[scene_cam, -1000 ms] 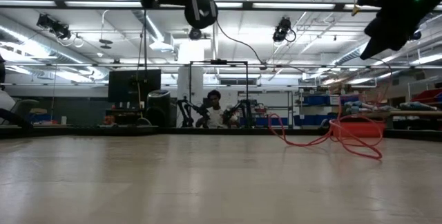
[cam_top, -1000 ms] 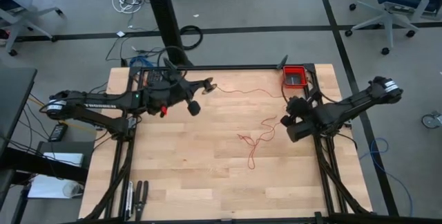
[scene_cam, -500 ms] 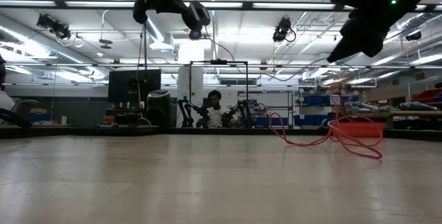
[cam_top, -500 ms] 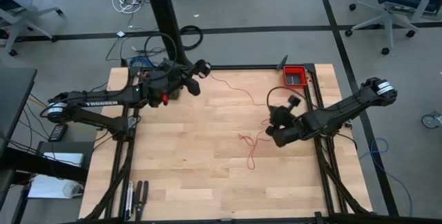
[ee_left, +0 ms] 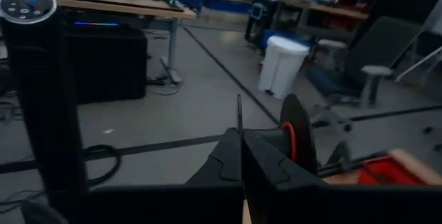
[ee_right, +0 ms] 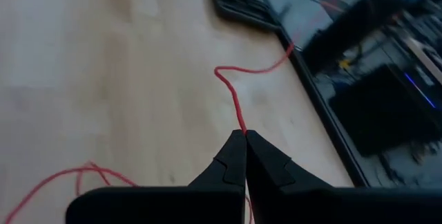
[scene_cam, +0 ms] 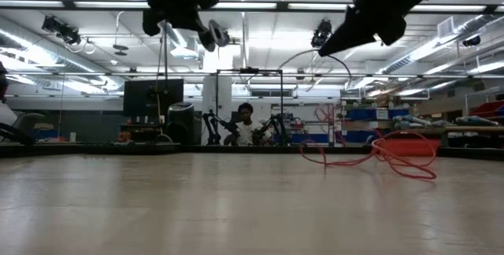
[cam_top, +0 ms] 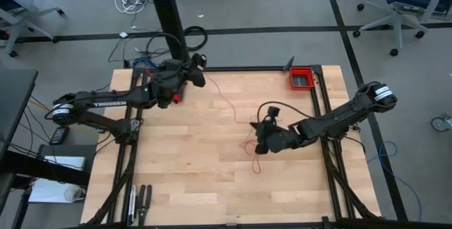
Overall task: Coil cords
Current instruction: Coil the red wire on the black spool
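Note:
A thin red cord (cam_top: 229, 103) runs across the wooden table from my left gripper (cam_top: 198, 65), at the far edge, to my right gripper (cam_top: 257, 127) near the middle. The rest of the cord lies in loose loops (cam_top: 250, 145) on the table below the right gripper, with a tail (cam_top: 256, 167) toward the near edge. Both grippers are shut. Beside the left fingers sits a black spool (ee_left: 295, 135) with red cord wound on it. My left gripper is shut on a thin dark piece (ee_left: 238, 112) that sticks out past its fingertips, beside the spool's hub. The spool is lifted clear of the table, its disc on edge. The fingers point about level toward the far side. My right gripper pinches the cord (ee_right: 242, 124) between its two fingertips, partway along it. The fingers slant down from the table's right side. From the fingertips the cord runs on, wavy and slack, toward the left arm; behind them it drops to the loops (ee_right: 65, 177) on the table.
A red bin (cam_top: 301, 78) stands at the table's far right corner. A black pole (cam_top: 169, 24) rises just behind the far edge, close to the left gripper. Dark tools (cam_top: 139, 199) lie at the near left. A person (scene_cam: 245, 123) sits far behind the table.
My right gripper has gone from the table's right edge toward its middle, turning at the wrist and bringing the cord along. My left gripper has drawn back toward the far edge and rolled, turning the spool. The cord now runs slantwise between the two.

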